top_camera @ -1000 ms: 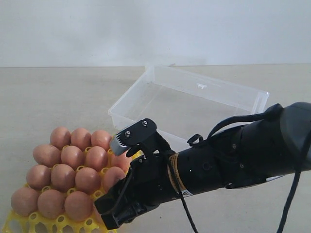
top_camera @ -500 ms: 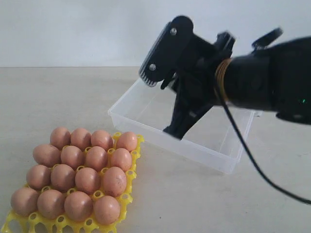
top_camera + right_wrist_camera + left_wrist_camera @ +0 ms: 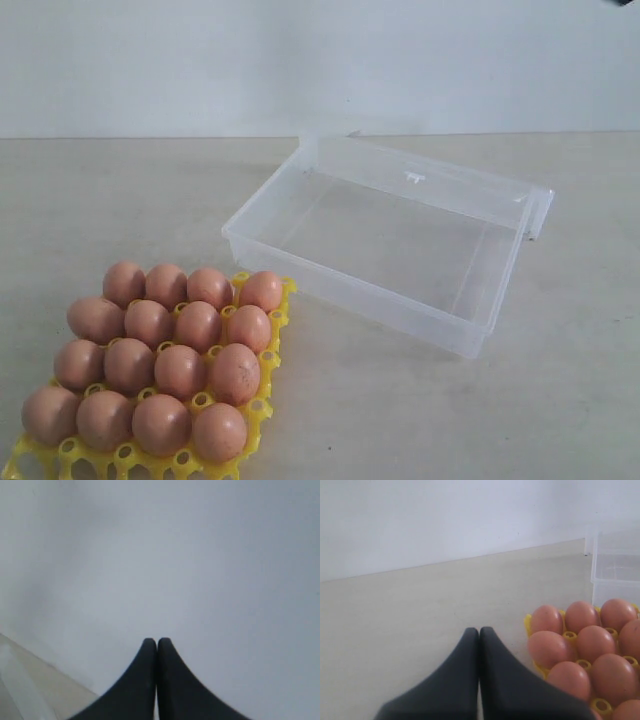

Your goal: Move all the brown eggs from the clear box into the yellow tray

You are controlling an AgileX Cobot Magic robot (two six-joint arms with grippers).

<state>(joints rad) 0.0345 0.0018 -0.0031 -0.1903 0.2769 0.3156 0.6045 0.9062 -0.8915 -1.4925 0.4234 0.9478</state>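
Several brown eggs (image 3: 180, 370) fill the yellow tray (image 3: 262, 402) at the front left of the exterior view. Behind it to the right stands the clear box (image 3: 470, 335), with no eggs in it and its lid open at the back. Only a sliver of my right arm shows in the exterior view. My left gripper (image 3: 479, 631) is shut with nothing in it, low over the table beside the tray (image 3: 527, 622) and its eggs (image 3: 550, 647). My right gripper (image 3: 157, 642) is shut on nothing and faces the white wall.
The beige table (image 3: 100, 200) runs back to a white wall (image 3: 300, 60). In the left wrist view a corner of the clear box (image 3: 615, 565) rises beyond the tray.
The right arm lifted from beside the tray, swung up over the box and almost left the exterior view. Its jaws went from open to shut. The egg at the tray's near right corner now shows.
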